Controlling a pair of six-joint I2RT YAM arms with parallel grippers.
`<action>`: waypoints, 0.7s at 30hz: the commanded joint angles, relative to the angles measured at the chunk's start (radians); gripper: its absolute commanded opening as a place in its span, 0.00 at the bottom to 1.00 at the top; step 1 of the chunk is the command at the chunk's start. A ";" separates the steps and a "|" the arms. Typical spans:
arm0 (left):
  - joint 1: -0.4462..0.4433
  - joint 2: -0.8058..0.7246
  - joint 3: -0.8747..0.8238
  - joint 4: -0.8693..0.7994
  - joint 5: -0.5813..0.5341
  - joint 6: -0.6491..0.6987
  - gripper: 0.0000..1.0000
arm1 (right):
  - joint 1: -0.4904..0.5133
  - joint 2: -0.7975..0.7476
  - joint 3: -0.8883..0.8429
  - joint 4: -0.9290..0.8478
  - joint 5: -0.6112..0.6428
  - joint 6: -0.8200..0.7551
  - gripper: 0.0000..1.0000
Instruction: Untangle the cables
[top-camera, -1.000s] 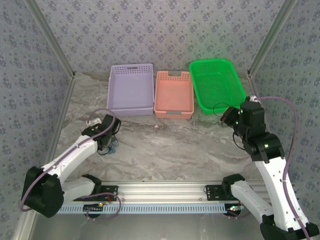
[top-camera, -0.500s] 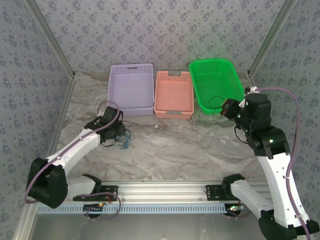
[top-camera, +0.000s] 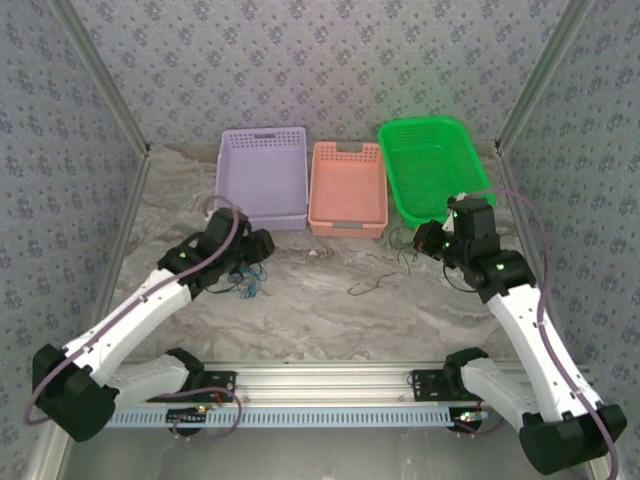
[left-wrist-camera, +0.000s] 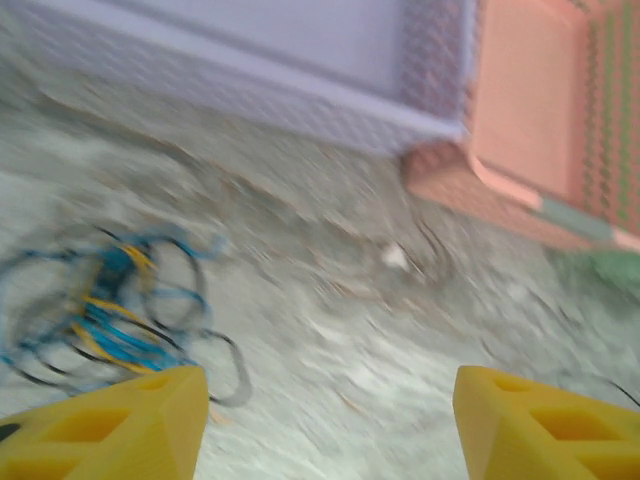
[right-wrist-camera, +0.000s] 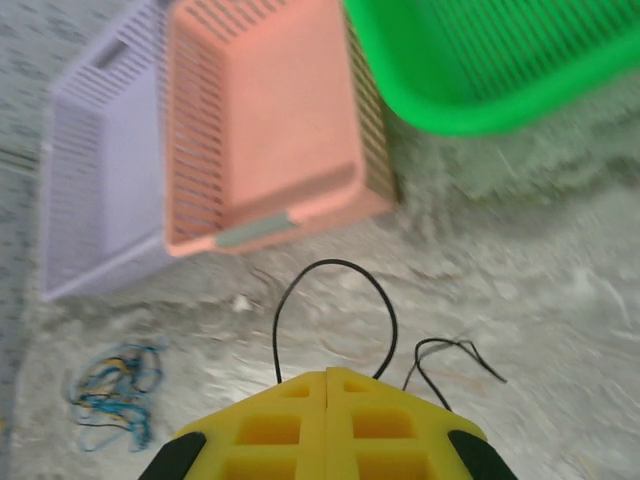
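Top view, change: the left gripper (top-camera: 260, 246) has let go of the blue-and-black knot of thin cables (top-camera: 247, 287) and moved toward 1 o'clock. The right gripper (top-camera: 421, 240) has left the green plastic basket (top-camera: 420, 122), trailing a thin black cable (top-camera: 378, 282) over the marbled grey tabletop (top-camera: 320, 320).
Top view, places: the knot lies at the left gripper's 6 o'clock, near it.
Left wrist: yellow fingers (left-wrist-camera: 110, 420) spread, with the blurred knot (left-wrist-camera: 110, 320) at 10 o'clock.
Right wrist: the right gripper (right-wrist-camera: 328, 400) is pressed together, pinching the black cable (right-wrist-camera: 330, 264), which loops toward 12 o'clock. The knot (right-wrist-camera: 110, 395) is at 9 o'clock, well apart.
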 joint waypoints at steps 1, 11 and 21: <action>-0.112 0.051 -0.009 0.052 0.034 -0.094 0.62 | -0.025 -0.012 -0.055 0.003 0.032 -0.019 0.00; -0.406 0.523 0.186 0.169 -0.045 -0.277 0.52 | -0.041 -0.071 -0.162 -0.026 0.082 -0.023 0.00; -0.493 0.814 0.402 0.076 -0.098 -0.414 0.47 | -0.049 -0.114 -0.180 -0.032 0.069 -0.030 0.00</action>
